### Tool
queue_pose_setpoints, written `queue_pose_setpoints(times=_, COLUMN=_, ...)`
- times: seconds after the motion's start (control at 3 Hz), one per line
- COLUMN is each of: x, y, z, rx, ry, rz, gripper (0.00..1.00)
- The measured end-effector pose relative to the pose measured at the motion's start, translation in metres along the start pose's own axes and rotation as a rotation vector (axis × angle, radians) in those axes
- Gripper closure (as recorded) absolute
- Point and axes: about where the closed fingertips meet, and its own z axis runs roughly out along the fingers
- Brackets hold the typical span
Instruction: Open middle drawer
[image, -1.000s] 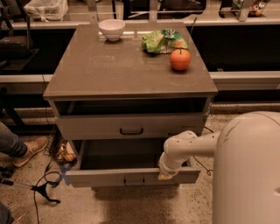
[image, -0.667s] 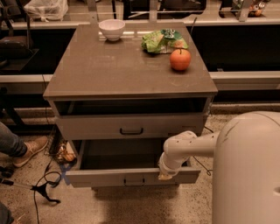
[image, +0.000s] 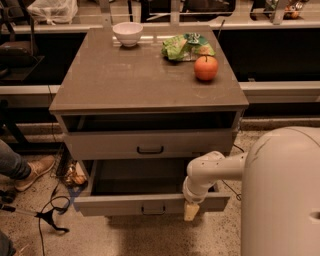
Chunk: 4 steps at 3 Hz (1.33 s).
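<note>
Drawer two of the grey-brown cabinet (image: 125, 80), the wide, shallow middle drawer (image: 115, 205) with a small dark bar handle (image: 153, 210), stands pulled out at 6 o'clock in view. At the handle's 3 o'clock the cream-tipped gripper (image: 191, 211) hangs over the drawer's front edge; spread or pressed together, I cannot tell. Above, the top drawer (image: 100, 145) is closed. On the cabinet's top sit a white round bowl (image: 128, 33) at 11 o'clock and an orange round fruit (image: 206, 68) at 2

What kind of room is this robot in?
Probably an office or lab: long desks behind the drawer cabinet, cables on the speckled floor, and someone's shoe nearby. The gripper is at the front of the pulled-out drawer.
</note>
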Motion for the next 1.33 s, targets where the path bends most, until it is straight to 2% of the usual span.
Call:
queue_pose_setpoints(times=0.33, x=0.004, y=0.013, z=0.005, rx=-0.008, ry=0.024, rz=-0.003, gripper=0.0)
queue_pose_setpoints(times=0.67, x=0.008, y=0.024, z=0.007, rx=-0.014, ry=0.031, rz=0.007, gripper=0.0)
queue_pose_setpoints(times=1.0, x=0.014, y=0.033, z=0.004, rx=-0.014, ry=0.044, rz=0.026, gripper=0.18)
queue_pose_setpoints(times=1.33, x=0.016, y=0.042, z=-0.004, rx=-0.009, ry=0.058, rz=0.038, gripper=0.42)
